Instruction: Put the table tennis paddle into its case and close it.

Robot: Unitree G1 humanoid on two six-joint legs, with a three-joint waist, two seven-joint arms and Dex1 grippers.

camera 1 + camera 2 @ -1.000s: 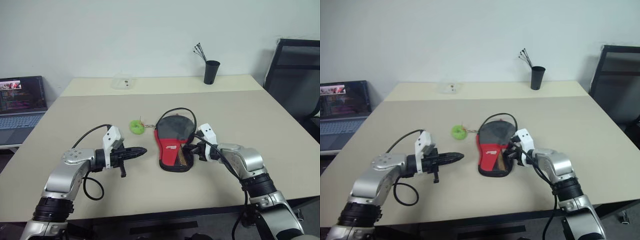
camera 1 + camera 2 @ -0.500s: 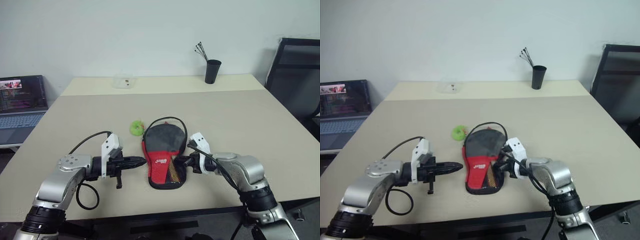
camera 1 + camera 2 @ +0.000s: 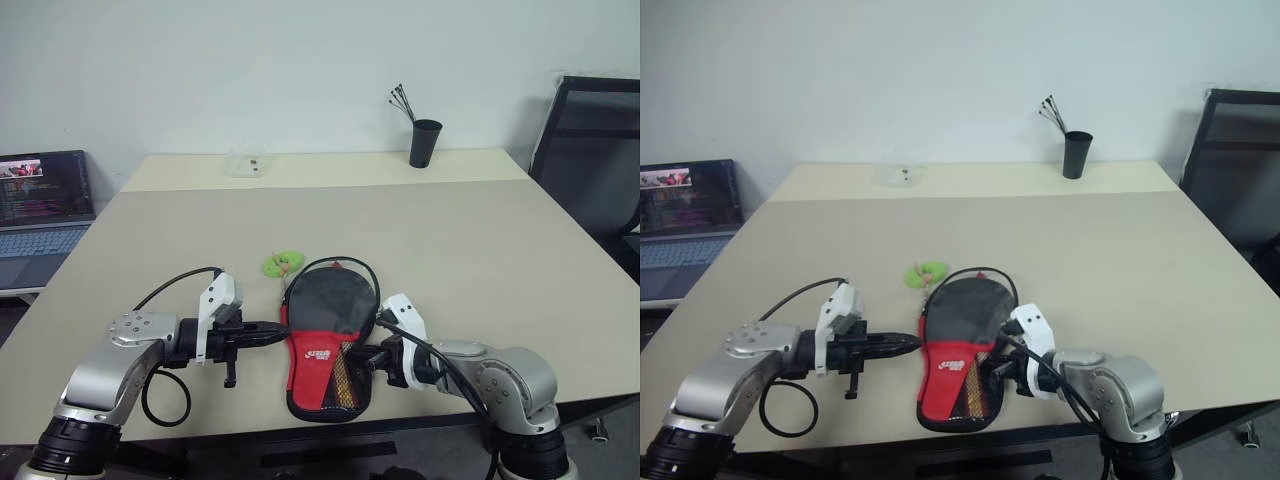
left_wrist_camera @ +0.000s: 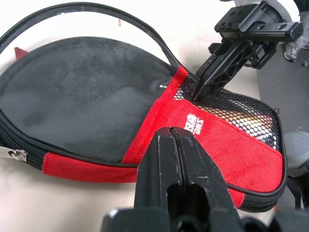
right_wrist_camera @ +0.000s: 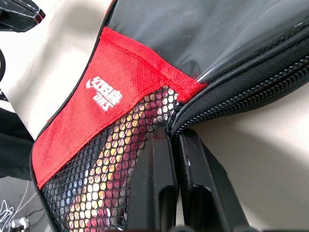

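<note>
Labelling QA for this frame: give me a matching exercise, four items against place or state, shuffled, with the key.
Items:
1. case
2. black cup
3. laptop
4. left gripper

Places or states:
A. off the table's left side, screen lit
B. jaws shut, tip beside the case's left edge
C. far edge of the table, thin sticks in it
D. near table edge, right gripper pinching its mesh-pocket rim

Pairs: 1-D, 2-C, 3-A, 4-B

Open tabletop (image 3: 480, 240) right of and beyond the case (image 3: 328, 345), free to pass. Near edge crowded: left gripper (image 3: 278, 327) just beside the case's left rim, right gripper (image 3: 366, 355) clamped on its right rim. Green tag (image 3: 283, 262) just behind. Cup (image 3: 424, 143), small dish (image 3: 246, 164) far back, well apart.
</note>
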